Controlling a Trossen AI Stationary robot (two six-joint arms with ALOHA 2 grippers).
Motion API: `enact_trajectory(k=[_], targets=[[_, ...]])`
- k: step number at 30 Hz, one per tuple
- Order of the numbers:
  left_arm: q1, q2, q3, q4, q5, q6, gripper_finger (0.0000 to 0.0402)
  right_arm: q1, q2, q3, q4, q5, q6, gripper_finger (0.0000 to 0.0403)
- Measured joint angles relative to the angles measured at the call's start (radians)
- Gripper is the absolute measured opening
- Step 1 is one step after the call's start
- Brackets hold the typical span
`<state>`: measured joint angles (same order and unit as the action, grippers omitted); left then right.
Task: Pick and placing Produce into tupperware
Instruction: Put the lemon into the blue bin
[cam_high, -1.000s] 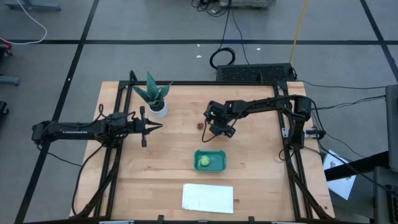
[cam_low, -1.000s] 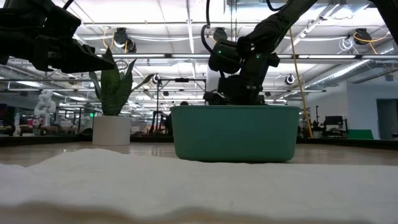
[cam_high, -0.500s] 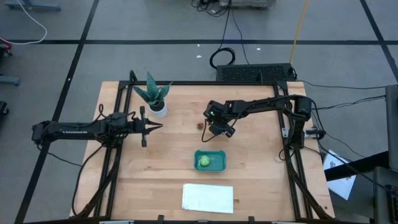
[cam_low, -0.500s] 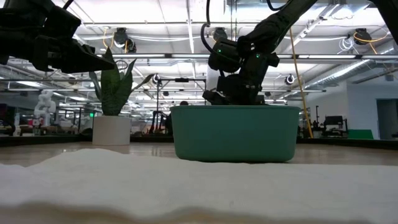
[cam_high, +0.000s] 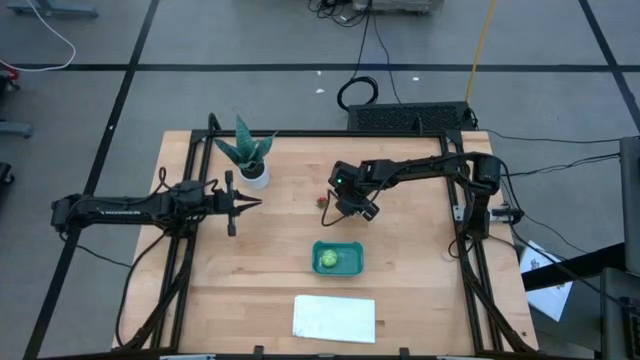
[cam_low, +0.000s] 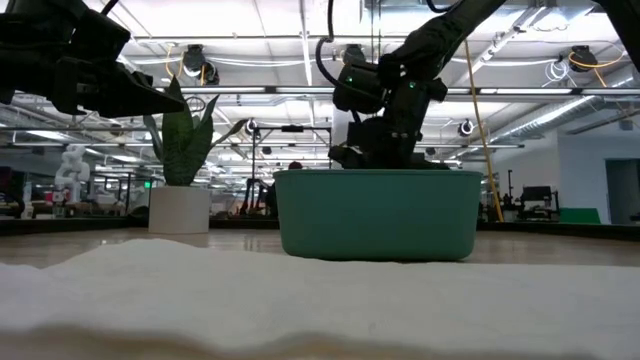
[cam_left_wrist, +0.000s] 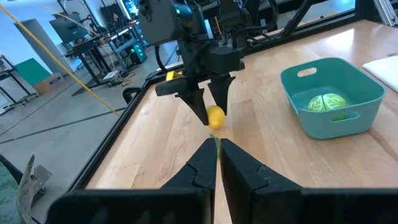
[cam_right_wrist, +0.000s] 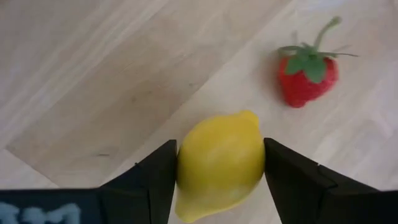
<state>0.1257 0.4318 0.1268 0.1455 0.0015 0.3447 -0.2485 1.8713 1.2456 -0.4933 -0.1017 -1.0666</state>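
The counter (cam_high: 280, 270) was pale wood in a black frame, standing on a grey floor (cam_high: 200, 90) crossed by dark tape lines and cables. Behind it ran an open workshop with desks (cam_left_wrist: 93, 50) under long ceiling lights (cam_low: 250, 45).

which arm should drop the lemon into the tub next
The right. Its pincer is shut on the lemon, a short way from the teal tub holding the green piece. The left pincer waits empty by the potted plant.
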Motion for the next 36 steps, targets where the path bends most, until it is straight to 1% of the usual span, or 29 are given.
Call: enact_trajectory(k=[6,11,14,20,28,32,36], targets=[[0.000,0.000,0.000,0.001,0.000,-0.001,0.0026,0.000,-0.004,0.057,-0.072,0.000,0.053,0.0200],[0.000,0.000,0.000,0.007,0.000,-0.002,0.0026,0.000,-0.066,0.062,-0.076,-0.003,0.078,0.0201],[0.000,0.000,0.000,0.012,0.000,-0.002,0.0026,-0.007,-0.130,0.063,-0.079,-0.024,0.119,0.0201],[0.000,0.000,0.000,0.026,-0.003,-0.002,0.0026,-0.037,-0.297,0.063,-0.083,-0.154,0.258,0.0202],[0.000,0.000,0.000,0.031,-0.004,-0.006,0.0026,-0.046,-0.511,0.063,-0.105,-0.251,0.421,0.0202],[0.000,0.000,0.000,0.031,-0.004,-0.006,0.0026,-0.046,-0.615,0.009,-0.071,-0.275,0.486,0.0202],[0.000,0.000,0.000,0.031,-0.004,-0.007,0.0026,-0.053,-0.711,-0.097,0.007,-0.299,0.574,0.0202]])
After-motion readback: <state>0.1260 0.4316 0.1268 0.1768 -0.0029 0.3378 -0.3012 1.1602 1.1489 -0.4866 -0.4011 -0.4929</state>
